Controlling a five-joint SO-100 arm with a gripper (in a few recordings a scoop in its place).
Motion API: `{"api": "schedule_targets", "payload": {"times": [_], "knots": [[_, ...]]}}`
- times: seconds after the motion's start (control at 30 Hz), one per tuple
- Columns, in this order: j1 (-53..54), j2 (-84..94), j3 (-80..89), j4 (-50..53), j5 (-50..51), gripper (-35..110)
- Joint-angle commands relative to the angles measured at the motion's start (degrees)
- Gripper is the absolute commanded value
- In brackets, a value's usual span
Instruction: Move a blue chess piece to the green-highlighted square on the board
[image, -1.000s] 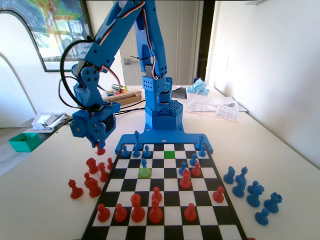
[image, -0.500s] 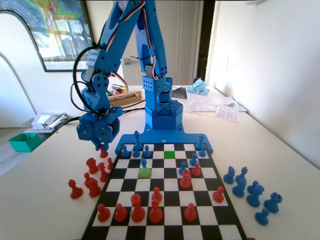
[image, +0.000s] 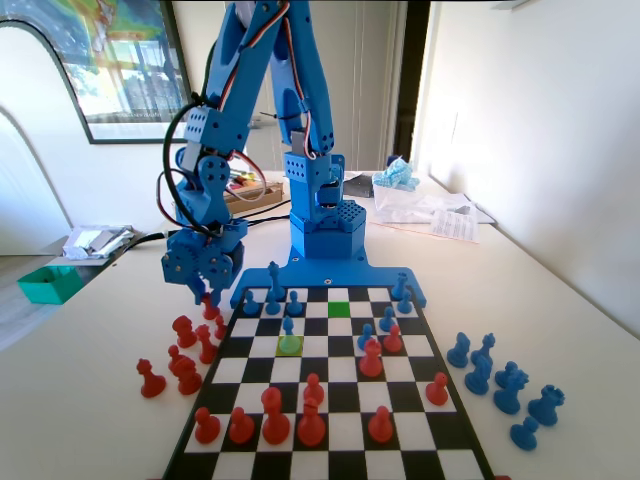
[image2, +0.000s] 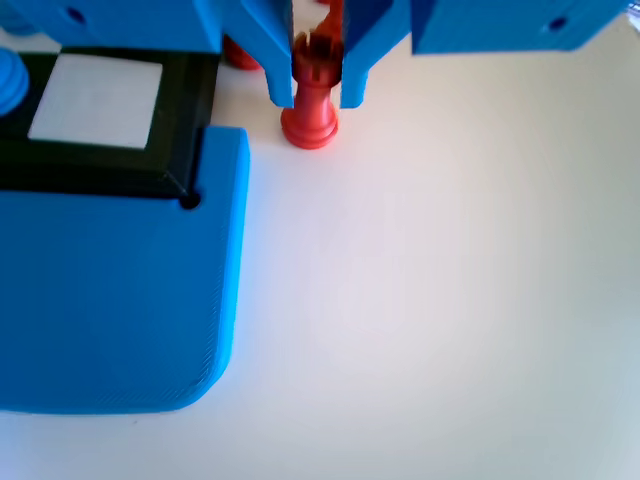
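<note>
The fixed view was bright with daylight, strongest by the framed glass at the left (image: 270, 120) and on the wall to the right, which was nearly washed out. The table (image: 560, 290) glared pale, and pieces on the board (image: 330, 400) cast only soft, short shadows. Focus was fair, softer toward the edges. In the wrist view the table was overexposed to near white, and the close pincer (image2: 315, 95) was blurred, with a faint shadow beneath it.
</note>
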Motion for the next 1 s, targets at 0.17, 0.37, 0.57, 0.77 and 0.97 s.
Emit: {"api": "schedule_targets", "payload": {"times": [0.17, 0.37, 0.57, 0.77, 0.97], "knots": [[-0.09, 2.2, -4.13, 5.62, -1.76, 13], [-1.41, 6.24, -11.25, 17.84, -2.2, 13], [-4.13, 11.25, -18.11, 32.7, -0.35, 13], [-9.67, 17.14, -20.65, 41.48, 5.98, 12], [-18.19, 20.04, -22.15, 43.95, 15.12, 12]]}}
